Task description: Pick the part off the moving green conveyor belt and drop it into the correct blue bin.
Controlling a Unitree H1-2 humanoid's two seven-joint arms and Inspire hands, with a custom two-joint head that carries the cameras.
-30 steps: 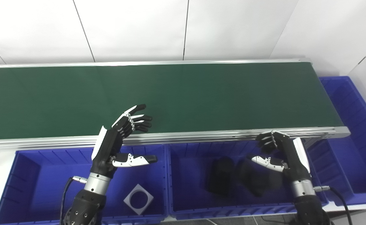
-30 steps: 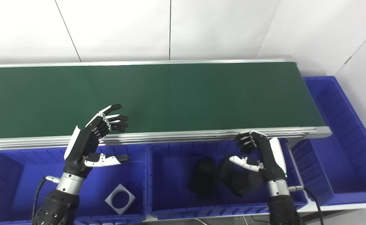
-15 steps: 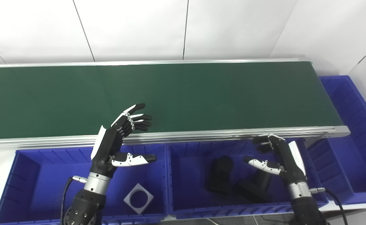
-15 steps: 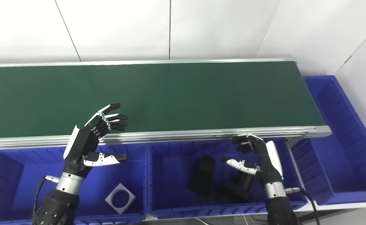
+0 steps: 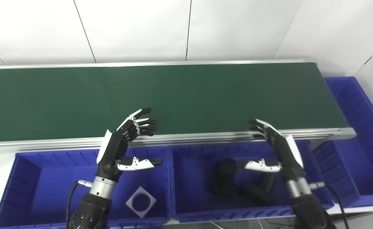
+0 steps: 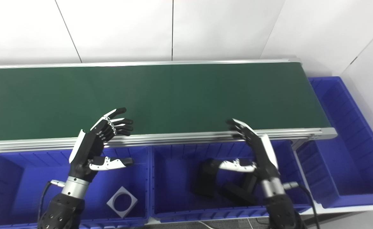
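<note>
1. On my left, the left bin (image 5: 30,178) sits below the near rail of the green conveyor belt (image 5: 173,95). A flat grey square plate with a round hole (image 5: 141,202) lies on its floor near the bin's front right corner, turned so one corner faces the front wall.
2. My left hand (image 5: 123,149) hovers over the back right part of that bin, fingers spread and reaching over the belt's near rail, thumb pointing right; it is open and holds nothing.
3. The belt surface is bare in both views, running left to right across the whole width.
4. In the middle bin (image 6: 173,203) I see two black parts. The left black part (image 5: 222,178) stands roughly front to back. The right black part (image 5: 259,190) looks like an L, one arm running left to right along the floor and the other rising toward the belt.
5. The right eye view shows the right part mostly in plain view, left of my wrist; the left eye view shows more of it.
6. My right hand (image 5: 275,149) hovers over the back right of the middle bin, fingers stretched up over the near rail, thumb pointing left, open and empty, just above the black parts and not touching them.
7. The right bin (image 5: 358,143) wraps around the belt's right end.
</note>
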